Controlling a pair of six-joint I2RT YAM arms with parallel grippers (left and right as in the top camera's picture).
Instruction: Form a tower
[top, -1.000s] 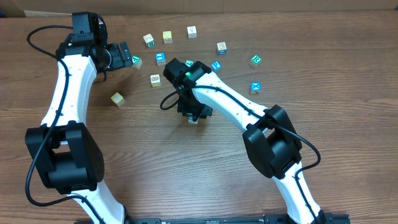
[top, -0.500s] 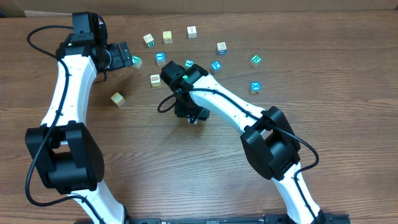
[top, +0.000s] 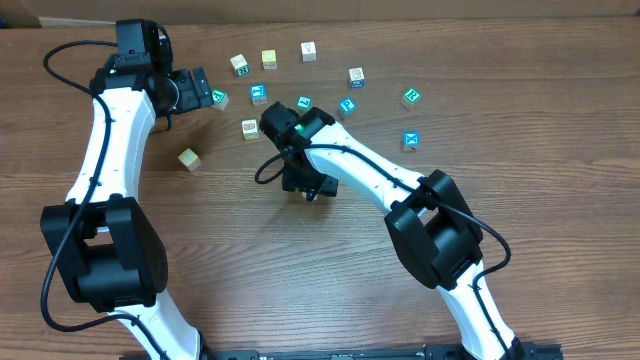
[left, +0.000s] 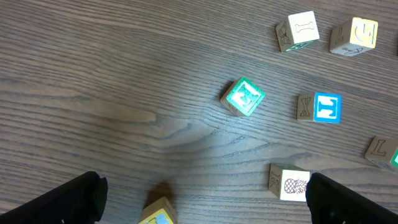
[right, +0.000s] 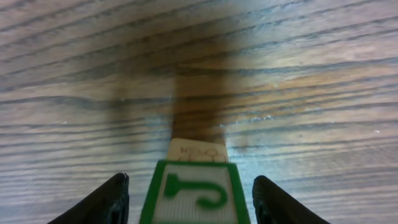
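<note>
Green-framed cube (right: 194, 194) tops the tower (right: 198, 151), standing free between parted fingers (right: 104, 204) of the right claw (right: 189, 186), and the left claw (left: 205, 185) gapes wide.

Your left arm (top: 112, 140) is stretched forward, and the left gripper (left: 202, 196) faces down with its jaws spread fully wide. Your right arm (top: 365, 175) angles inward toward centre. The right gripper (right: 194, 200) points straight down, its fingers (right: 106, 202) parted.

table (top: 300, 280): brown wood | on it — scattered picture cubes (top: 240, 65), small tower (right: 196, 193)
</note>
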